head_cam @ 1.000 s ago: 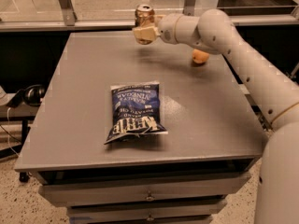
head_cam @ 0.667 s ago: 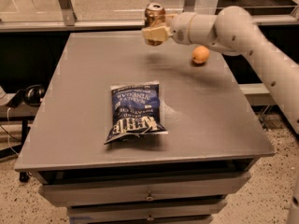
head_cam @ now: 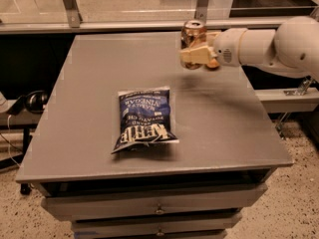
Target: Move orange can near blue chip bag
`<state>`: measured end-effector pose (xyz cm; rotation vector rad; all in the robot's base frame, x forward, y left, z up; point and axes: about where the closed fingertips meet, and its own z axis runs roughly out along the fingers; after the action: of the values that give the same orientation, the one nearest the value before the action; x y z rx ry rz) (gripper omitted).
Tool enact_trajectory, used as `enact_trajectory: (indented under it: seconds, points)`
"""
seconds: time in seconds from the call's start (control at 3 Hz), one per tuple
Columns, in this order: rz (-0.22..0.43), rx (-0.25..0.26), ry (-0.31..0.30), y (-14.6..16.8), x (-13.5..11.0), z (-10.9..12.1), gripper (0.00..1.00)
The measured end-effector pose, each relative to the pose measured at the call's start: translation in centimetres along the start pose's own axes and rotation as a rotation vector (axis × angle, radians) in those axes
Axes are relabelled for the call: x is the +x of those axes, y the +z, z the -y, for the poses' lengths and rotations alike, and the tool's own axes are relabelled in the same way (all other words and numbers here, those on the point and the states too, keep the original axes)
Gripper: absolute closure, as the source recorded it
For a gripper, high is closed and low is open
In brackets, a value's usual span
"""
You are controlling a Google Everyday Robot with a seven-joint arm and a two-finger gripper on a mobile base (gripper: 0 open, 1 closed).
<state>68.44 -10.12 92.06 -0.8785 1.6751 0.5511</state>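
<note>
As the arm [head_cam: 269, 46] stretches level, claw [head_cam: 192, 59] holds the orange can [head_cam: 193, 33] aloft.

One readable word, on the blue chip bag [head_cam: 144, 118]
White block letters at its lower end, upside down, read "KETTLE"; smaller lines above are unreadable. The pincer [head_cam: 195, 55], upper right of centre, grips the orange can [head_cam: 193, 33], whose markings are unreadable.
</note>
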Motion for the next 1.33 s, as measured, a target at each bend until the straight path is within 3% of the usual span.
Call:
enact_trajectory:
  seconds: [0.33, 0.67, 1.0, 1.33]
  points:
    - [0.025, -0.066, 0.037, -3.8, 2.3, -3.3, 1.0]
    - [0.029, -0.052, 0.04, -4.8, 2.4, -2.9, 1.0]
    - [0.038, -0.074, 0.046, -4.1, 2.7, -3.0, 1.0]
    - [0.035, -0.169, 0.032, -3.0, 4.3, -4.4, 1.0]
